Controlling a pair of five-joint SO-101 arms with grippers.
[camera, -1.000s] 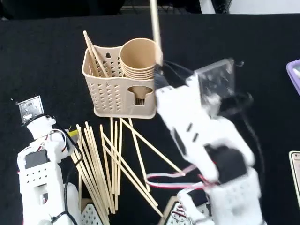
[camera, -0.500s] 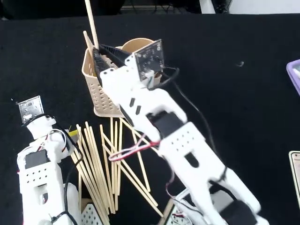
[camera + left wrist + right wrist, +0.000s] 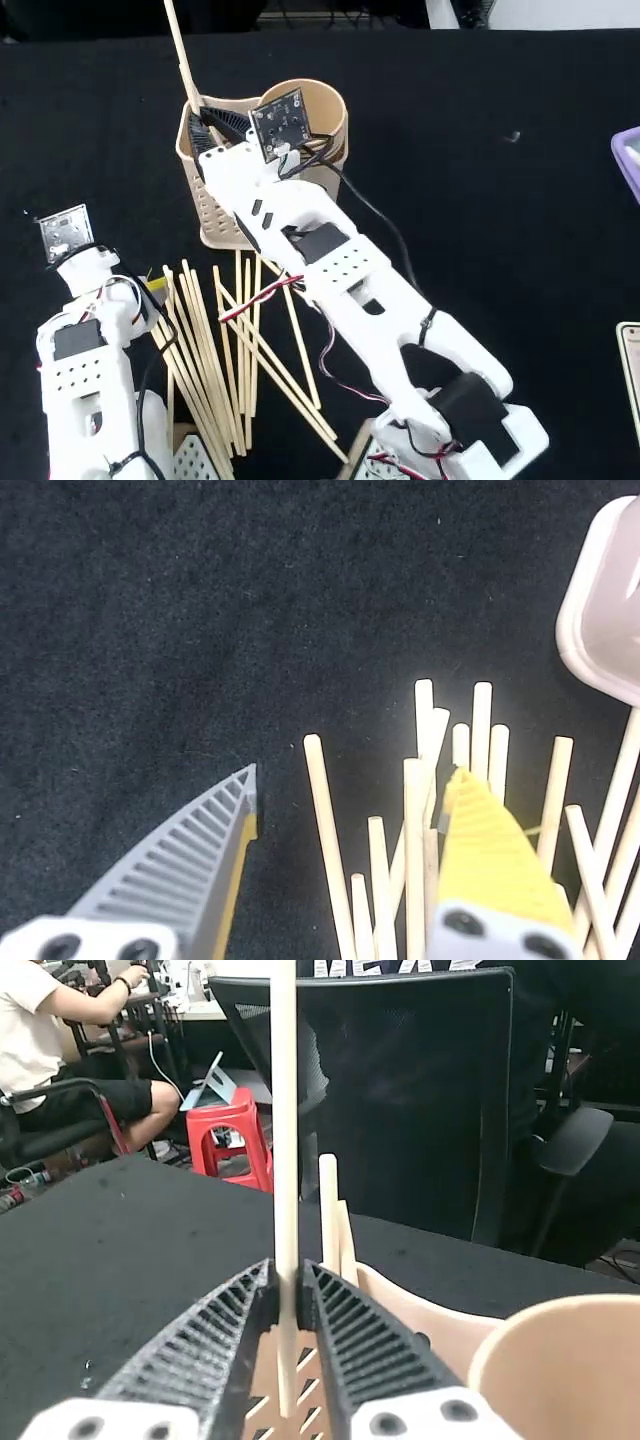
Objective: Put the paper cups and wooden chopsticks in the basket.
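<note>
A beige basket (image 3: 218, 214) stands at the table's back left with a stack of paper cups (image 3: 322, 101) in its right part. My right gripper (image 3: 201, 117) is over the basket's left part, shut on one wooden chopstick (image 3: 178, 45) that stands nearly upright. In the right wrist view the chopstick (image 3: 284, 1110) is pinched in my right gripper (image 3: 288, 1278), above the basket rim (image 3: 400, 1295), beside other sticks (image 3: 328, 1210) and a cup (image 3: 570, 1360). Several loose chopsticks (image 3: 240, 350) lie in front of the basket. My left gripper (image 3: 355, 780) hangs open over their ends (image 3: 420, 810).
A purple container (image 3: 628, 155) sits at the right edge, with a flat pale item (image 3: 630, 370) below it. The left arm's body (image 3: 85, 370) stands at the front left. A pale rounded corner (image 3: 610, 600) shows near the left gripper. Black cloth covers the table.
The right arm has swung left from beside the cups to the basket's left part, carrying the upright chopstick lower. The left arm has not moved.
</note>
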